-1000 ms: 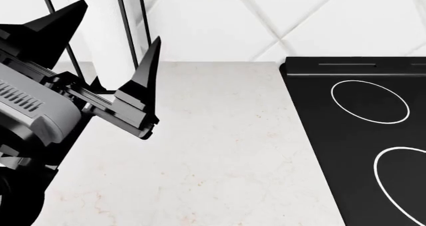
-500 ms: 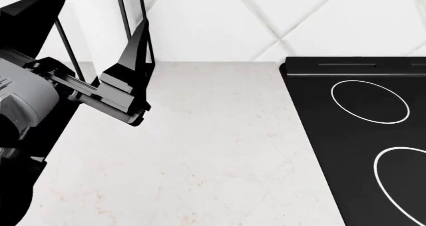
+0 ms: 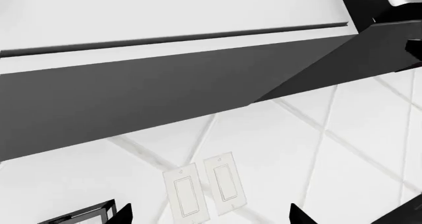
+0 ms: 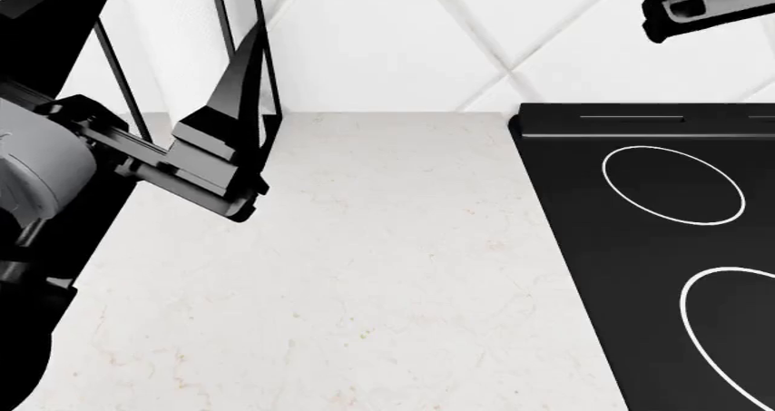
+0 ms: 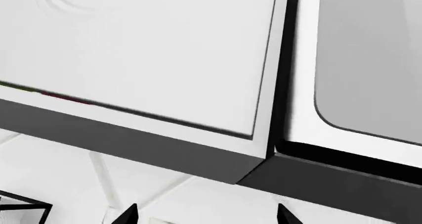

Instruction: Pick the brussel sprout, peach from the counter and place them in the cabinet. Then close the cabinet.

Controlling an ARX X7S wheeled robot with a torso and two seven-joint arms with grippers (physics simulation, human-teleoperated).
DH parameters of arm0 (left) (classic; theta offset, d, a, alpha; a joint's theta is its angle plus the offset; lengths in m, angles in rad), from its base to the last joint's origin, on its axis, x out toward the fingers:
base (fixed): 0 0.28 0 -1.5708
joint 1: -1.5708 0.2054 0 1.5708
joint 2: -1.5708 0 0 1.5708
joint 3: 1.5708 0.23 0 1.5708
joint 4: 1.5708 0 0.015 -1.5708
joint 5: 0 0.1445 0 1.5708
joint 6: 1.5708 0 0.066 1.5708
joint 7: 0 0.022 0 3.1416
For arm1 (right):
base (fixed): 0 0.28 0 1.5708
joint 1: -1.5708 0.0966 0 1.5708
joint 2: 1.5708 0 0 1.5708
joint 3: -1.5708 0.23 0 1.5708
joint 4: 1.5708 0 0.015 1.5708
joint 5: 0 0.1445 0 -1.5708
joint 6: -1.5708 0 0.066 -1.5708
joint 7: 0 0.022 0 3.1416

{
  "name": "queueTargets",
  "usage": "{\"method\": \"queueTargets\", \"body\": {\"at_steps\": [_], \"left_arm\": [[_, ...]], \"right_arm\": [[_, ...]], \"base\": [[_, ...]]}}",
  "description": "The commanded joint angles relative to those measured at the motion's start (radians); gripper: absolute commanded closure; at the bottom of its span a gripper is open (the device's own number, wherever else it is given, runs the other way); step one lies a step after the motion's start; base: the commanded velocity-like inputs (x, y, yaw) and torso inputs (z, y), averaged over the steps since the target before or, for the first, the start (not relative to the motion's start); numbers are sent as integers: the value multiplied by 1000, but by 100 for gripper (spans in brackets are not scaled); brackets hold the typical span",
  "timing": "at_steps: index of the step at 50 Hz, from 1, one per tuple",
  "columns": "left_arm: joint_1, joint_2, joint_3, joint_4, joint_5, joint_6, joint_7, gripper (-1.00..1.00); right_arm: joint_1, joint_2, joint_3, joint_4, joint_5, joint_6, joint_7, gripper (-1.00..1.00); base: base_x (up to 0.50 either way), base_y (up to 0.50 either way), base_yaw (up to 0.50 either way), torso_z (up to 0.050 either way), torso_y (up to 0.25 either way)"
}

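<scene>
Left gripper [image 4: 170,57], jaws spread and empty, has risen over the last second toward the upper cabinet. Right gripper [image 4: 709,3] has newly entered near the wall above the stovetop [image 4: 654,248]; its jaw state cannot be determined. The counter [image 4: 363,284] holds neither brussel sprout nor peach; both are out of view. Judgement: closing the cabinet [image 5: 145,51] is likely the step in hand.

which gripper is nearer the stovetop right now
Right. The right gripper shows at the head view's upper right, above the stovetop's back edge. The left gripper, open, is across the counter on the far left.
</scene>
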Motion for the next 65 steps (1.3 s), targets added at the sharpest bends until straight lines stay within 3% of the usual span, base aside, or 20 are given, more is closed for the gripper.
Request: {"method": "queueTargets", "body": {"at_steps": [1,30,65], "left_arm": [[23,-12,-7,3,-2,16,4,-100],[-110,-2,-9,-1,-89,-70,-38,-100],[-149,-3,-9,-8,-111,-99,-49,-100]], "right_arm": [[-184,-7,36,31,-87,-131,-59,-100],[-317,-34,-2,5,-140,-197,-77,-100],[-351,-53,-26,9,-139,-236,-99,-100]], "base": [[0,0,0,0,0],[-321,296,0,0,0],[-3,500,0,0,0]]}}
